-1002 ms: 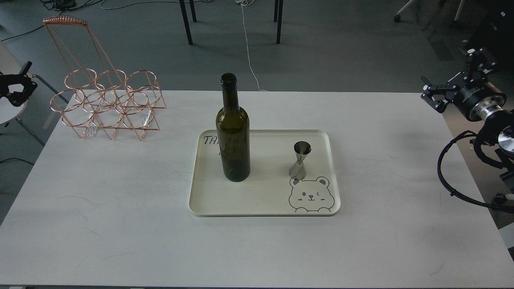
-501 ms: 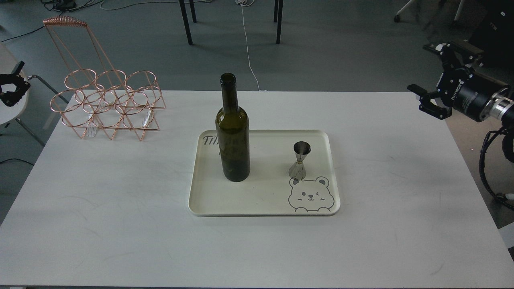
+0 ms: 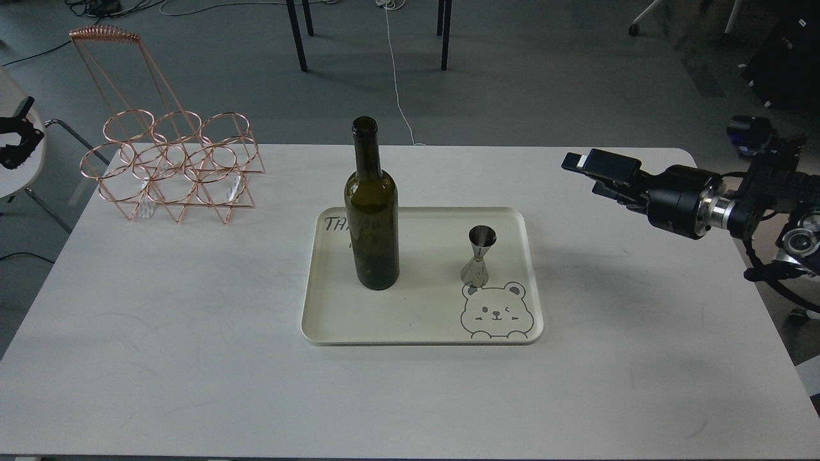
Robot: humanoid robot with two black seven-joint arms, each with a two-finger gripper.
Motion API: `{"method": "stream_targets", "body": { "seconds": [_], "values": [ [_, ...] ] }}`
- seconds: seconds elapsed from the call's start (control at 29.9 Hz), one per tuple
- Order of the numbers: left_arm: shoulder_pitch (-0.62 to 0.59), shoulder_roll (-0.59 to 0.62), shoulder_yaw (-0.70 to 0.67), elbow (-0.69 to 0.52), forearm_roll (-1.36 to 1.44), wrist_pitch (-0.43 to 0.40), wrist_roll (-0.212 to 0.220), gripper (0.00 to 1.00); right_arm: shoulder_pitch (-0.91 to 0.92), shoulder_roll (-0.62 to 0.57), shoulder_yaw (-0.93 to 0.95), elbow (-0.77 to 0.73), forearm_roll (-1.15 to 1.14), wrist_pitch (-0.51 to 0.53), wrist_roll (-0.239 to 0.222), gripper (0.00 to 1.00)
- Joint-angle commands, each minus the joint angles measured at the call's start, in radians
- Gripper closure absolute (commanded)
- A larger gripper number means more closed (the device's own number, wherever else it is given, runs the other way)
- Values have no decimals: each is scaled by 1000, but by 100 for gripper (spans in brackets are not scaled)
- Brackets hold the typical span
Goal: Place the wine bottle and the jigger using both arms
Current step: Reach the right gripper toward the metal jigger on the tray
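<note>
The wine bottle (image 3: 371, 218), dark olive-green and tall, stands upright on the left part of a cream tray (image 3: 423, 320). The jigger (image 3: 478, 256), small and shiny steel, stands upright on the tray's right part, above a bear drawing. My right gripper (image 3: 580, 176) hovers above the table's right side, pointing left toward the tray, to the right of the jigger and apart from it; its fingers stand wide apart and hold nothing. My left gripper (image 3: 18, 137) shows small and dark at the far left edge, off the table, far from the bottle.
A copper wire bottle rack (image 3: 170, 163) with a tall handle stands at the table's back left corner. The white table (image 3: 192, 358) ends near the right arm. Chair legs and cables lie on the floor behind.
My right arm has swung in from the right edge, down and left over the table, and its gripper has turned to point at the tray. The left gripper has barely moved.
</note>
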Motion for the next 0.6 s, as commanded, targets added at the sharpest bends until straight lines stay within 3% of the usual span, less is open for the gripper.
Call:
{"method": "stream_targets", "body": {
  "seconds": [0.0, 0.17, 0.57],
  "values": [
    [1, -1, 0, 0, 0, 0, 0, 1, -36, 15, -3, 32, -241, -39, 43, 2],
    [-2, -4, 0, 0, -2, 0, 1, 1, -42, 85, -118, 25, -544, -186, 129, 6],
    [-2, -3, 0, 0, -2, 0, 1, 1, -28, 230, -221, -83, -725, -226, 134, 15]
  ]
}}
